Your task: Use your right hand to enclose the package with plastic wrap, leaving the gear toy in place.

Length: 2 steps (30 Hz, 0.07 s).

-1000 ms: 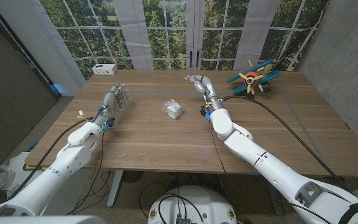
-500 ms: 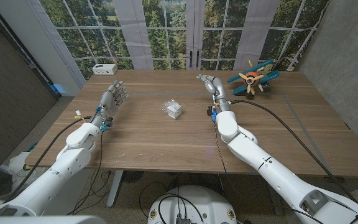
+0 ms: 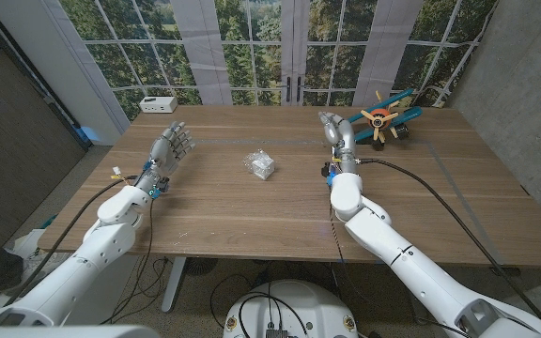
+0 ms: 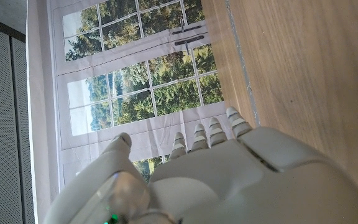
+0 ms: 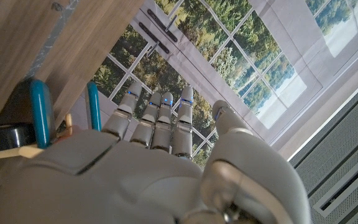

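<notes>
Head view, right hand: the right hand (image 3: 334, 129) is reaching out over the far part of the table (image 3: 252, 202), fingers extended and close together, holding nothing.
Head view, toy: the gear toy (image 3: 382, 115), teal and orange, is sitting just beyond the right hand toward the robot's right, near it; whether they are touching I cannot tell.
Head view, package: the package (image 3: 260, 164), a small bundle already looking clear and crinkled, is lying well to the left of the right hand and nearer the robot, about midway between the two hands, touched by neither.
Head view, left hand: the left hand (image 3: 169, 145) is standing raised, fingers pointing up and slightly apart, empty, with the package well off to its right.
Head view, box: a white box (image 3: 159, 103) is sitting at the far table edge, beyond the left hand.
Left wrist view, hand: the left hand (image 4: 229, 171) is showing its palm, fingertips (image 4: 211, 127) reaching toward the windows (image 4: 142, 93), nothing in them; the table (image 4: 303, 81) is running alongside the hand.
Right wrist view, hand: the right hand (image 5: 123, 168) is holding its fingers (image 5: 157, 121) straight and side by side, the thumb set a little apart, gripping nothing.
Right wrist view, toy: teal bars of the gear toy (image 5: 39, 112) are showing just beside the fingers, against the table's (image 5: 23, 31) edge.
</notes>
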{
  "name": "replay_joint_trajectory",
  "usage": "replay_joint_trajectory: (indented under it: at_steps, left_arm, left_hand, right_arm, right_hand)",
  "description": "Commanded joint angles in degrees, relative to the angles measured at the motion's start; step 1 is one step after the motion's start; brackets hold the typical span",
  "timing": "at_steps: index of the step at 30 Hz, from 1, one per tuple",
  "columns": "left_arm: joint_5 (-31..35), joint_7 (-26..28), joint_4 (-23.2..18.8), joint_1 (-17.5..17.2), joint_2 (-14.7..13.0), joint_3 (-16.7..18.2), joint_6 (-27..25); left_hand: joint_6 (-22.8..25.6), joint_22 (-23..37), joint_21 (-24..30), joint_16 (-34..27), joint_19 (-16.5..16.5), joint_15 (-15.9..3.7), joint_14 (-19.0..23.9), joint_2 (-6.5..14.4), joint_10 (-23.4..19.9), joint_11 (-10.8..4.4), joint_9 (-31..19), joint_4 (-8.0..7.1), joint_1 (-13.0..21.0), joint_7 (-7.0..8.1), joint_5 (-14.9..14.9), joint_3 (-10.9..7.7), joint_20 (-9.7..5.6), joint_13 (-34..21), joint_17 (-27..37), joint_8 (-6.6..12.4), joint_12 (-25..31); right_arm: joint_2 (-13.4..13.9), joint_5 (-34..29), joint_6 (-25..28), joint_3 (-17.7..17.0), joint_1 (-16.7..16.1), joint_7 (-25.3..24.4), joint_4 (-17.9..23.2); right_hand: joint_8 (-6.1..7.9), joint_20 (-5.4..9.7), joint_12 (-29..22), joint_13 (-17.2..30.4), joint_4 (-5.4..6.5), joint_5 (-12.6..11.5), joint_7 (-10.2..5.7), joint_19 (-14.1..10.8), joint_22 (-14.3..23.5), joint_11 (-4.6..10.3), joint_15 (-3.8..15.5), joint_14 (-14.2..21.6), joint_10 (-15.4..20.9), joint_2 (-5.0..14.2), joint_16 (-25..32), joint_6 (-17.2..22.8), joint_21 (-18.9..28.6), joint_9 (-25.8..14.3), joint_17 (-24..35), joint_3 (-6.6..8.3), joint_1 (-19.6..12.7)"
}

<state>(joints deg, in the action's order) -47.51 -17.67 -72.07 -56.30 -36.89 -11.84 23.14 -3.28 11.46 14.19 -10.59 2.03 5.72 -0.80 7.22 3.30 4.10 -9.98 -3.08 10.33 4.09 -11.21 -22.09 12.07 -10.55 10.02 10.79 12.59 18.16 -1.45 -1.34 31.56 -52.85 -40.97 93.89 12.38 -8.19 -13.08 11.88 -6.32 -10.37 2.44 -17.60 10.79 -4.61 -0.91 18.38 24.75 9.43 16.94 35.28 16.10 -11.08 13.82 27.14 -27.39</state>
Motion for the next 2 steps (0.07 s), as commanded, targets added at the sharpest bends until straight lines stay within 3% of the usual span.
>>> replay_joint_trajectory:
  at_steps: [1, 2]
  left_arm:
    - [-0.8, -1.8, 2.3, 1.9, 0.4, -0.2, -0.9]
    - [-0.8, -2.1, 2.7, 2.3, 0.6, -0.3, -1.0]
  left_hand:
    - [-0.5, 0.2, 0.1, 0.0, -0.1, 0.09, -0.3, -0.1, 0.6, 0.19, -0.1, 0.14, 0.4, -0.09, 0.1, -0.24, 0.18, -0.1, 0.1, -0.21, -0.2]
    - [-0.5, 0.2, 0.1, 0.1, -0.1, 0.10, -0.4, -0.1, 0.6, 0.19, -0.1, 0.15, 0.4, -0.14, 0.1, -0.24, 0.18, -0.1, 0.1, -0.23, -0.2]
  right_arm:
    - [-1.5, 0.0, -2.3, -1.5, -1.8, -4.8, -0.7]
    - [-1.6, 0.0, -2.2, -1.6, -1.9, -5.1, -0.7]
  right_hand:
    - [-0.14, -0.10, 0.2, 0.1, -0.36, 0.1, 0.36, 0.0, 0.2, -0.05, -0.02, -0.1, -0.1, -0.38, -0.1, -0.2, -0.1, -0.1, 0.2, 0.01, 0.0]
    - [-0.15, -0.09, 0.2, 0.1, -0.36, 0.1, 0.36, 0.0, 0.2, -0.08, -0.03, -0.2, -0.1, -0.36, -0.1, -0.2, -0.1, -0.1, 0.2, 0.00, 0.0]
